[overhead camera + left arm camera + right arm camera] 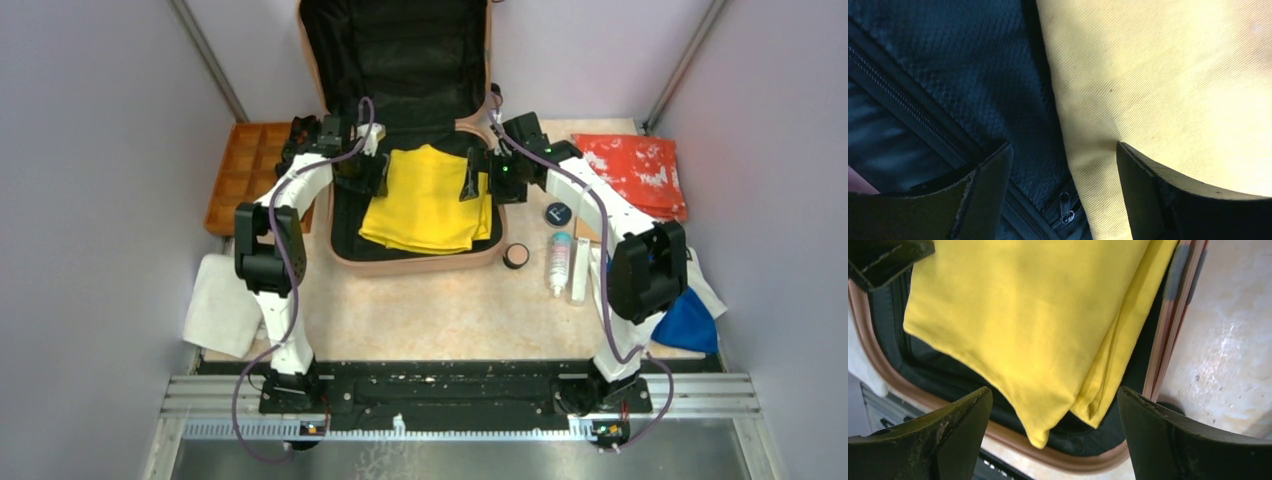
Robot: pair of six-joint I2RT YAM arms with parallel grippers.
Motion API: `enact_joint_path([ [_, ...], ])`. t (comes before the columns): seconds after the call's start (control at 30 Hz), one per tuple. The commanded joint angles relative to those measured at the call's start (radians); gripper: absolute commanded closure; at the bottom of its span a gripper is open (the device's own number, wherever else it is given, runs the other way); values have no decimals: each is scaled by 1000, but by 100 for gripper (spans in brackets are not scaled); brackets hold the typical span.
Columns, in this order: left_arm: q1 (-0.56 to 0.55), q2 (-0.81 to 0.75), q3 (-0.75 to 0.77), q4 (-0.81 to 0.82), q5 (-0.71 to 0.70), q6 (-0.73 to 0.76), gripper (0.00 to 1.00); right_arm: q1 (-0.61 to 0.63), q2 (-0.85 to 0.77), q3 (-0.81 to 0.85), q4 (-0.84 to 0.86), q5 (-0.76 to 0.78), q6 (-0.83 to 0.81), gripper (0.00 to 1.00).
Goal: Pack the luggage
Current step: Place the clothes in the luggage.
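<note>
The luggage lies open in the middle of the table, its black-lined lid propped upright at the back. A folded yellow cloth rests in its base. My left gripper hovers open at the cloth's left edge. In the left wrist view the left gripper straddles the border between the yellow cloth and the black lining, gripping nothing. My right gripper is open at the cloth's right side. From the right wrist, the right gripper hangs above the yellow cloth and the peach rim.
An orange compartmented tray sits left of the suitcase, with a white towel nearer me. On the right lie a red patterned cloth, a blue cloth, a bottle, a white tube and two small round jars, one black and one peach-topped.
</note>
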Motion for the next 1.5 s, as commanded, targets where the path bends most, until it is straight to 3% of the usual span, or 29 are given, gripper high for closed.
enact_joint_path([
  [0.0,1,20,101,42,84,-41,17,11,37,16,136,91,37,6],
  [0.37,1,189,257,33,139,-92,26,16,140,28,217,120,76,13],
  [0.47,-2,245,309,1,161,-92,33,16,154,26,227,142,83,15],
  [0.6,-2,248,316,0,153,-99,56,16,175,40,248,163,92,18],
  [0.73,-2,182,253,44,62,-118,100,16,223,90,249,191,99,23],
  [1.0,18,-25,-4,156,-126,-176,100,30,362,272,277,178,64,42],
  [1.17,59,-109,-136,214,-168,-190,100,38,490,449,243,145,42,47],
  [1.4,65,-61,-103,176,-103,-189,100,49,534,541,232,134,36,52],
  [1.47,65,-51,-93,165,-80,-177,88,48,518,529,212,170,34,52],
])
